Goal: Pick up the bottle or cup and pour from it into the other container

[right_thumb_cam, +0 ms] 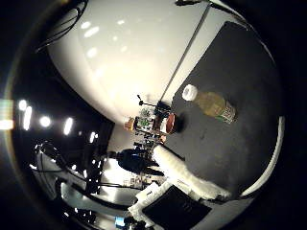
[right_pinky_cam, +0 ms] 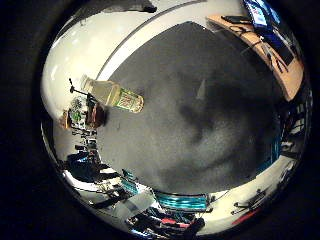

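A bottle (right_pinky_cam: pixel 112 95) with a white cap, a pale yellow body and a green label is on the dark grey mat (right_pinky_cam: pixel 200 110). It also shows in the thumb side view (right_thumb_cam: pixel 215 104), near the mat's edge. It is small in each view, so the palm is well away from it. A small brown thing (right_thumb_cam: pixel 169 123) is just past the mat's edge beside the bottle; it is too small to tell what it is. A white part of my hand (right_thumb_cam: pixel 178 173) reaches into the thumb side view. How its fingers are set does not show.
The mat lies on a white table (right_thumb_cam: pixel 125 57). A tripod and some green things (right_pinky_cam: pixel 78 108) are beyond the mat's edge near the bottle. A wooden desk with monitors (right_pinky_cam: pixel 262 30) stands close by, beside the mat's edge.
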Motion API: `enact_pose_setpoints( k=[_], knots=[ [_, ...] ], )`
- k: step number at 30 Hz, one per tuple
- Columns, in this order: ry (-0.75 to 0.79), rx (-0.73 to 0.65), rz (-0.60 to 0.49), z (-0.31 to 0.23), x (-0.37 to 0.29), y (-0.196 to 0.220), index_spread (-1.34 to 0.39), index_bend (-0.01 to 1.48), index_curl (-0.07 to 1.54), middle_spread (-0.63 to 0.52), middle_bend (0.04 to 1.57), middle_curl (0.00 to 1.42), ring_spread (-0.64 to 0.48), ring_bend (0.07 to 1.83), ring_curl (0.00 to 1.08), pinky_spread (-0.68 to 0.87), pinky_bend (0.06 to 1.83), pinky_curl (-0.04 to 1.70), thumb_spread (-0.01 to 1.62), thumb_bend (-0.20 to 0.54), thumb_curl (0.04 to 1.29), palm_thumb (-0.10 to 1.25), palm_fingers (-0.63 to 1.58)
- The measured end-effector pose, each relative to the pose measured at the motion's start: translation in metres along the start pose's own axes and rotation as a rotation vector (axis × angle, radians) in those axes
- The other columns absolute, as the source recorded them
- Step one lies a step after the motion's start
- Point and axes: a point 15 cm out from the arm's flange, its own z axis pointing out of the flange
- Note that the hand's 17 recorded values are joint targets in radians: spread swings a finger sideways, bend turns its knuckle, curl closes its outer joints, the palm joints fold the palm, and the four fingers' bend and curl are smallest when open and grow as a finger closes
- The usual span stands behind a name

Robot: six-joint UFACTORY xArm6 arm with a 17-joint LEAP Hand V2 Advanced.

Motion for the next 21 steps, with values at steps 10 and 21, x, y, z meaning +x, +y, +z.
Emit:
enact_pose_setpoints(
  k=[10,21],
  knots=[
    [-0.077,0.021,0.026,0.021,0.022,-0.001,-0.26,0.16,0.27,0.06,0.27,0.34,0.16,0.39,0.25,0.40,0.77,0.00,0.96,-0.029,0.31,0.49,0.12],
    [-0.113,-0.018,0.003,0.061,0.035,-0.006,-0.25,0.16,0.28,0.07,0.27,0.34,0.15,0.38,0.24,0.40,0.75,0.00,0.95,-0.029,0.31,0.49,0.12]
  ],
)
